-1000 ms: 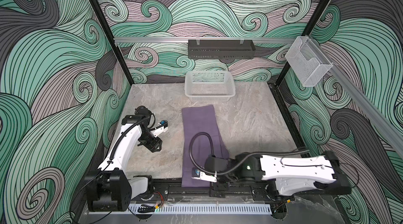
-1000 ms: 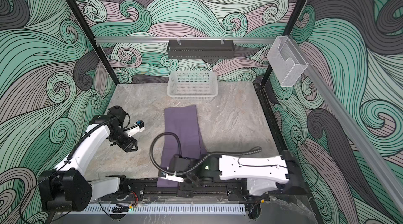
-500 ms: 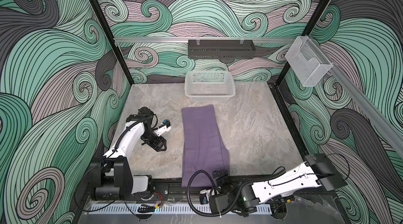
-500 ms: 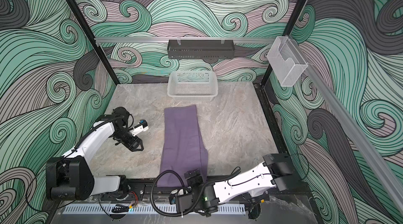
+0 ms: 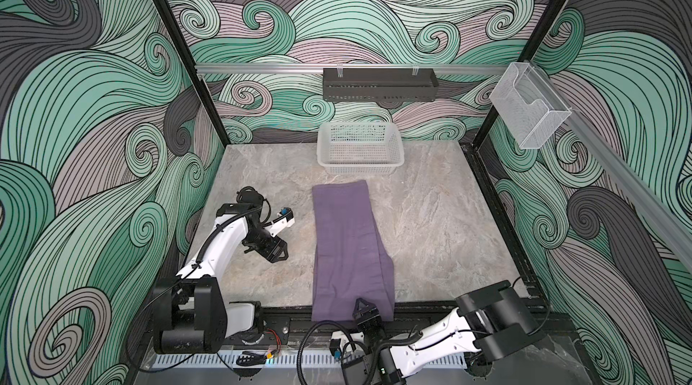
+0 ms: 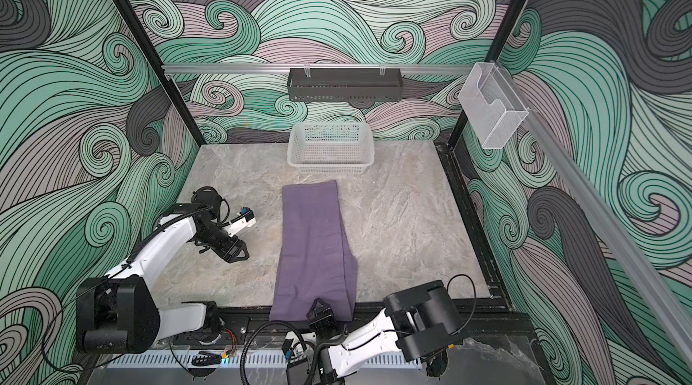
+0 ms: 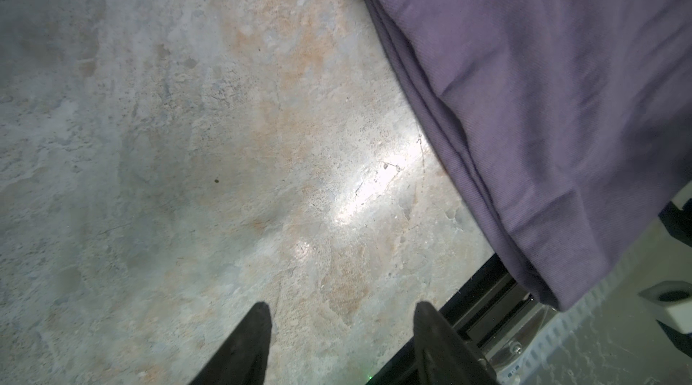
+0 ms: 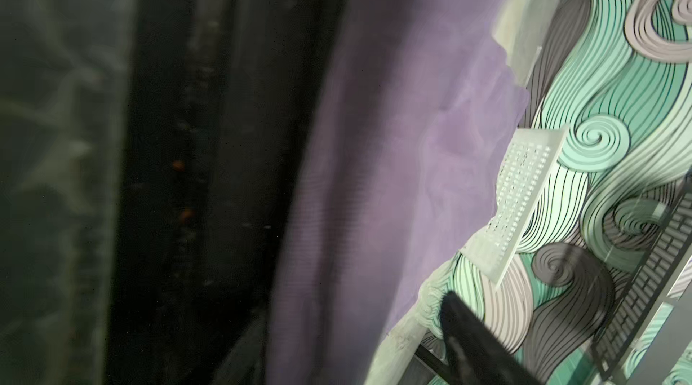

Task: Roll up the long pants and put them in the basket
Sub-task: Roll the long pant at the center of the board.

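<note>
Two legs of the long pants (image 5: 348, 244) appear stacked as one lengthwise strip down the middle of the counter (image 5: 442, 222), with the near end draped over its front edge. No roll is begun, so all the rolling is left. The right fingers (image 5: 362, 308) meet that near end; whether they grip it cannot be told. The left fingers (image 7: 254, 330), apart and empty, hover beside the strip. A white mesh basket (image 5: 359, 166) just beyond the far end may crowd the finish.

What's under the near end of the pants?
The long pants overhang the table edge onto the black rail. Whatever lies beneath the fabric is covered; the right pincer is at that end.
</note>
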Controlling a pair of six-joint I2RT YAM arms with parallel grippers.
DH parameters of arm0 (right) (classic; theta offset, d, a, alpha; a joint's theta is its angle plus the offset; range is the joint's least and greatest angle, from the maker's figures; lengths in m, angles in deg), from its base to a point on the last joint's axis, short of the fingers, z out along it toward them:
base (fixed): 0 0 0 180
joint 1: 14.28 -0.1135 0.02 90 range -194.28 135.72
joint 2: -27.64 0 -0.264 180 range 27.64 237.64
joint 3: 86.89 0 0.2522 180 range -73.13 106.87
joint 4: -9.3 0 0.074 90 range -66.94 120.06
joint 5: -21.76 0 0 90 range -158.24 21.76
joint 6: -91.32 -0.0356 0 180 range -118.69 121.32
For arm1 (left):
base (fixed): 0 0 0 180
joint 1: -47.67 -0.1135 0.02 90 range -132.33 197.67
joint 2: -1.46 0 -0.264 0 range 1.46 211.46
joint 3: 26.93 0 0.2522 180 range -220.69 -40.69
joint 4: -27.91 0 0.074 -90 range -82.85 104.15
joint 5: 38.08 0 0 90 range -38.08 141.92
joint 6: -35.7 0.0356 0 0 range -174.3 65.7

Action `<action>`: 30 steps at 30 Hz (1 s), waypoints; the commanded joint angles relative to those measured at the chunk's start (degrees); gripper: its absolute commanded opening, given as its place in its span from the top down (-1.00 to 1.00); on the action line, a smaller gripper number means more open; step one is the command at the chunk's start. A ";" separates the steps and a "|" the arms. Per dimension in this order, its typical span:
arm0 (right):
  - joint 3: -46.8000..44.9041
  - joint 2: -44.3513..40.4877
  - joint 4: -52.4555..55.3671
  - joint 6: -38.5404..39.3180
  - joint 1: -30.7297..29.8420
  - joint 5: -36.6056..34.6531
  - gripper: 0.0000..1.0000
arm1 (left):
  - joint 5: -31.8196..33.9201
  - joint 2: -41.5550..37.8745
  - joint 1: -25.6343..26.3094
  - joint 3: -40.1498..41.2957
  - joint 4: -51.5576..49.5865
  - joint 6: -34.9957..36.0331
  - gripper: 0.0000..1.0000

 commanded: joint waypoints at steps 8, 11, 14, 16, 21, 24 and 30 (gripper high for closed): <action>-0.48 -4.30 3.26 -1.80 3.58 -0.44 1.00 | -1.95 0.01 0.03 -0.53 -0.28 0.44 -0.47; 0.71 -9.33 3.89 1.60 3.98 2.67 1.00 | -2.24 -0.25 0.12 0.35 0.08 0.51 -0.48; 2.54 -15.45 4.35 5.94 4.08 8.80 1.00 | -3.57 -1.39 0.44 2.09 -0.05 2.31 -0.49; 4.18 -18.96 4.46 8.07 4.44 13.62 1.00 | -4.34 -2.26 1.44 3.25 -0.82 3.87 -0.48; 7.09 -23.31 4.99 8.96 8.58 24.31 1.00 | -5.80 -4.19 3.06 5.11 -1.99 7.88 -0.49; 6.90 -23.81 4.97 9.29 10.87 27.16 1.00 | -6.74 -4.95 3.28 5.17 -2.54 10.14 -0.49; 6.04 -21.46 3.63 10.41 15.22 32.34 1.00 | -8.53 -3.82 3.50 5.64 -0.37 10.90 -0.49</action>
